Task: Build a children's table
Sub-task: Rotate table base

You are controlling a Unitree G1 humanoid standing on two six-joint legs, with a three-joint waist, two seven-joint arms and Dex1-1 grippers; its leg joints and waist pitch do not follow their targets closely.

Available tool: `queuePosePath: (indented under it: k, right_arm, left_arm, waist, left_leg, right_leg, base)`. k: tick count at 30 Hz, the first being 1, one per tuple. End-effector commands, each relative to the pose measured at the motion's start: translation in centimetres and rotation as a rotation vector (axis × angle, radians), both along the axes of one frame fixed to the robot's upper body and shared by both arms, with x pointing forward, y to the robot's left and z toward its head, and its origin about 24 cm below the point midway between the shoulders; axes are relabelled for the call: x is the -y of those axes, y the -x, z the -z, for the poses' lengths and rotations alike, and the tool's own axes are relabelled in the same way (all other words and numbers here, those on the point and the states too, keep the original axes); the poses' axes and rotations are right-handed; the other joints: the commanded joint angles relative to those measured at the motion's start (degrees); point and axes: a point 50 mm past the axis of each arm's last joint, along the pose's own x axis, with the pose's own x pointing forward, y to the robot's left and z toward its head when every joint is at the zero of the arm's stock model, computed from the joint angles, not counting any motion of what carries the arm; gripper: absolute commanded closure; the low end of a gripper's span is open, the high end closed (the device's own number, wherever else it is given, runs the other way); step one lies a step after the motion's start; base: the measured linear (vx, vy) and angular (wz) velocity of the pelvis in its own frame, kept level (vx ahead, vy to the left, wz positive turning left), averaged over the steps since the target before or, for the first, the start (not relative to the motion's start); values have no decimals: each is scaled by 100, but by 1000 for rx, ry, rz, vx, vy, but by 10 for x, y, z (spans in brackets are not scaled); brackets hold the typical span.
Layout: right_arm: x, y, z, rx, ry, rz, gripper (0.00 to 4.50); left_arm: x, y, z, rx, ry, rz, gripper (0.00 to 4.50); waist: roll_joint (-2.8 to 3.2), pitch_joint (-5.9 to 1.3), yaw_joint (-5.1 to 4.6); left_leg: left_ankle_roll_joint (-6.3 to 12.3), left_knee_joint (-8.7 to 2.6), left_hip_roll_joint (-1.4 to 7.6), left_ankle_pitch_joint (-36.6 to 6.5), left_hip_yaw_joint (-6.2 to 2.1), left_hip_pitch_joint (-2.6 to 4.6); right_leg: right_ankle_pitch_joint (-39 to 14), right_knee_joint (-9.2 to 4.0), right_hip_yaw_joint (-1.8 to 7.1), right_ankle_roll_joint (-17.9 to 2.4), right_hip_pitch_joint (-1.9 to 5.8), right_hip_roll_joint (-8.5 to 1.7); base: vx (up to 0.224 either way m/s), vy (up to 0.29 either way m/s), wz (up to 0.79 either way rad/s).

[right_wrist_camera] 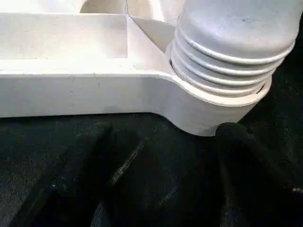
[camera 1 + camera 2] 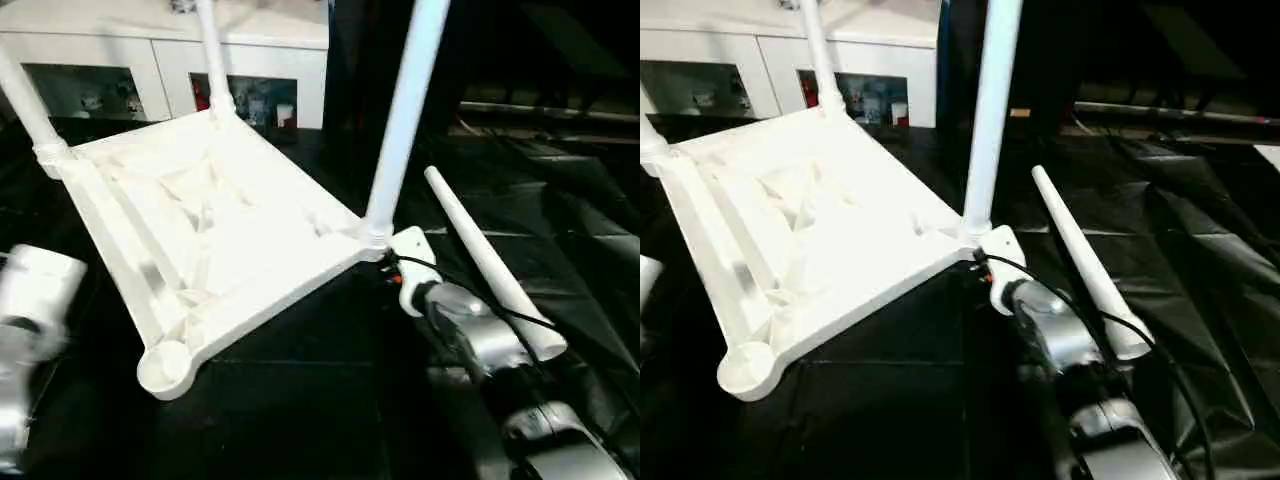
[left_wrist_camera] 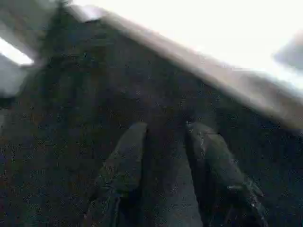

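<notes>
Cabinet (image 2: 150, 60) behind upturned tabletop (image 2: 210, 230)

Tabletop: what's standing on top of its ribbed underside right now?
Three legs stand upright in corner sockets of the upside-down tabletop. The near corner socket is empty. The fourth leg lies loose on the black sheet beside it. The sheet under the tabletop is covered.

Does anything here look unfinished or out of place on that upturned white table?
Yes. The white plastic ribbed tabletop lies upside down with three legs standing in its corners, but the near round corner socket is empty. The fourth long white tapered tube leg lies loose on the black sheet beside it.
</notes>
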Motion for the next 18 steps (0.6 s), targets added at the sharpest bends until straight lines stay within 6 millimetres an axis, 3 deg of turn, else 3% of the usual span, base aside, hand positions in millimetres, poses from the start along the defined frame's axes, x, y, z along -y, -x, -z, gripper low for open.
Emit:
queuePosePath:
  k: [1, 2, 4, 5, 6, 9, 11, 14, 16, 18]
  right_arm:
    - [-7, -2, -2, 14, 7, -27, 75]
    - [-7, -2, -2, 16, 6, -29, 75]
    - [-8, -3, -2, 19, 7, -30, 75]
    - [-8, -3, -3, 22, 4, -30, 75]
    - [-6, -3, -4, 30, 3, -33, 75]
    - [-2, -2, -8, 47, -2, -44, 75]
    - [2, -1, -9, 63, 4, -54, 75]
    - [13, 5, -20, 103, -6, -59, 75]
    - [22, 8, -29, 119, -19, -37, 75]
    - [32, 10, -37, 137, -15, -1, 75]
  left_arm:
    - [20, -2, 11, -59, 72, 115, 302]
    - [32, -2, 17, -99, 121, 181, 302]
    - [36, -2, 18, -110, 140, 200, 302]
    - [42, -1, 21, -142, 163, 233, 302]
    - [49, 1, 25, -183, 180, 282, 302]
    - [65, 4, 31, -250, 221, 374, 302]
    - [71, 2, 31, -258, 239, 401, 302]
    - [89, -7, 29, -212, 256, 500, 302]
    - [100, -14, 29, -181, 271, 535, 302]
    - [113, -19, 29, -155, 296, 565, 302]
  waist:
    - [128, -303, 20]
    - [123, -302, 14]
    - [131, -304, 9]
    - [211, -311, 37]
    - [176, -305, 21]
    - [182, -301, 43]
    - [219, -309, 68]
    - [224, -310, 125]
    - [217, -317, 124]
    - [198, -330, 149]
  left_leg:
    - [-270, -543, 298, -2388, -149, 147]
    - [-285, -542, 297, -2405, -150, 134]
    - [-290, -540, 297, -2462, -146, 155]
    - [-303, -529, 301, -2477, -148, 178]
    - [-294, -532, 300, -2486, -133, 182]
    - [-285, -539, 299, -2486, -139, 179]
    - [-258, -531, 292, -2336, -129, 166]
    - [-232, -514, 294, -2262, -89, 240]
    - [-225, -525, 291, -2156, -96, 206]
    - [-212, -518, 287, -2067, -88, 206]
  right_leg:
    - [-2007, -435, 320, -969, 145, -376]
    - [-1995, -431, 321, -951, 157, -377]
    - [-1992, -442, 326, -966, 143, -375]
    - [-1976, -435, 334, -987, 133, -381]
    - [-1951, -457, 332, -987, 127, -361]
    - [-1945, -433, 326, -957, 150, -344]
    - [-1872, -417, 339, -965, 161, -338]
    - [-1814, -457, 363, -880, 117, -306]
    - [-1723, -431, 374, -875, 163, -296]
    - [-1718, -416, 403, -840, 148, -294]
  base:
    - [0, 0, 0]
    - [0, 0, 0]
    - [0, 0, 0]
    - [0, 0, 0]
    - [0, 0, 0]
    - [0, 0, 0]
    - [0, 0, 0]
    - [0, 0, 0]
    - [0, 0, 0]
    - [0, 0, 0]
